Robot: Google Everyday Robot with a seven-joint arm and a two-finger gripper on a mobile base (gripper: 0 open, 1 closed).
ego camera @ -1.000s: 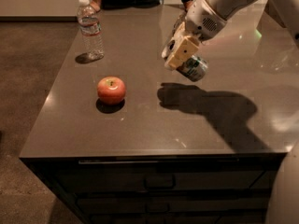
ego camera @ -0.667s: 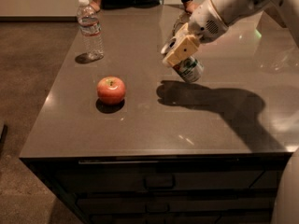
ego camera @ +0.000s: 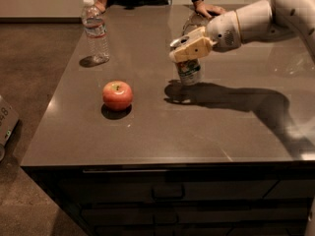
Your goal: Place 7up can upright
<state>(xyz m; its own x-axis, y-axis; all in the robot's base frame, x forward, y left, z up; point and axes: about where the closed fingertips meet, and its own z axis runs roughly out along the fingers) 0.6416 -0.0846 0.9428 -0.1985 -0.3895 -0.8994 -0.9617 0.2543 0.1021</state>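
While your arm reaches in from the right, note the tool (ego camera: 187, 50) above the middle of the table (ego camera: 147, 136), closed on the top of the 7up can (ego camera: 189, 73). The can stands roughly upright, base at the surface; you cannot tell contact. Apple (ego camera: 117, 95) lies to its left, well apart. Water bottle (ego camera: 95, 31) stands far left.

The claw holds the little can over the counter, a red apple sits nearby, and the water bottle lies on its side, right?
Not quite. The camera view shows the water bottle standing upright at the far corner. The rest holds: the claw grips the 7up can over the counter, with the red apple nearby.
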